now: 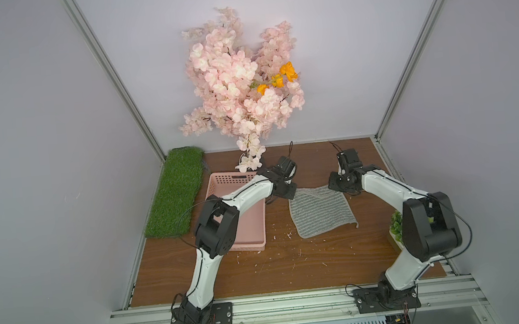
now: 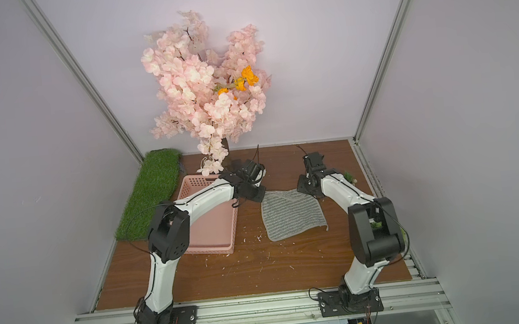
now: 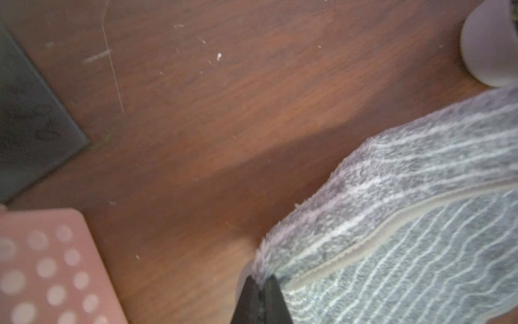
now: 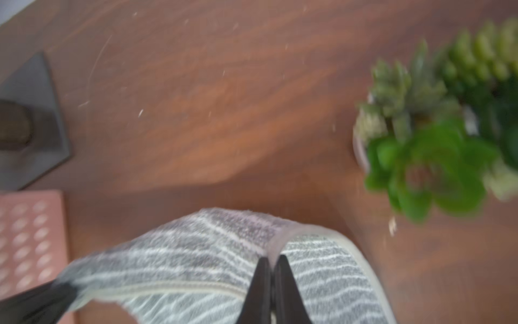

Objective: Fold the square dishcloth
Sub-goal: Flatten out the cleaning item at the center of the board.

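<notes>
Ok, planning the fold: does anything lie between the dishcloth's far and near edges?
Nothing visible. The left end effector and right end effector pinch the far corners of the square dishcloth; its top is bare, and the pink basket sits apart.

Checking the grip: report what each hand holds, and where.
Both pinch the dishcloth: left hand its far left corner, right hand its far right corner.
</notes>
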Controlling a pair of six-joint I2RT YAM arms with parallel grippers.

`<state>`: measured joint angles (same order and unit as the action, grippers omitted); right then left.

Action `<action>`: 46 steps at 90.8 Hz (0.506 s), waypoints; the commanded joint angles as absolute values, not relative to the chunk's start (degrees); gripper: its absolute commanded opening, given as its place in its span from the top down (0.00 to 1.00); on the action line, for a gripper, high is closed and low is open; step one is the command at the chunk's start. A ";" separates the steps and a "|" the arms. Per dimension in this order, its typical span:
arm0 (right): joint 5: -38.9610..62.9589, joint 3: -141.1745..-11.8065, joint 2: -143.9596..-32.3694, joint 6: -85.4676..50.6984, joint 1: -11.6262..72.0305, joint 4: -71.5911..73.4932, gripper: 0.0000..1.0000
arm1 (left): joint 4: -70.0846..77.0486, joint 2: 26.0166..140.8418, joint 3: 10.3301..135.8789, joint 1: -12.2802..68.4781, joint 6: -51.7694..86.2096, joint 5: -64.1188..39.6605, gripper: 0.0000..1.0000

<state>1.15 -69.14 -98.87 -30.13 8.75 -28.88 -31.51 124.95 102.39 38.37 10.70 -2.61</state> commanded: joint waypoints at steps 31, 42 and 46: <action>0.57 -76.27 -103.19 -24.23 7.88 -26.48 0.49 | -32.20 121.58 103.38 36.83 5.60 -5.45 0.33; 1.42 -75.55 -102.15 -25.97 7.45 -27.07 0.46 | -32.25 121.14 101.53 36.78 2.19 -6.72 0.30; 1.73 -75.59 -101.99 -26.73 7.40 -27.53 0.46 | -32.30 121.24 101.16 36.82 0.82 -6.89 0.29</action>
<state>0.89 -75.77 -104.18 -25.47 7.94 -26.26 -31.31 122.61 102.52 36.60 5.28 -4.97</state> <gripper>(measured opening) 0.539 0.703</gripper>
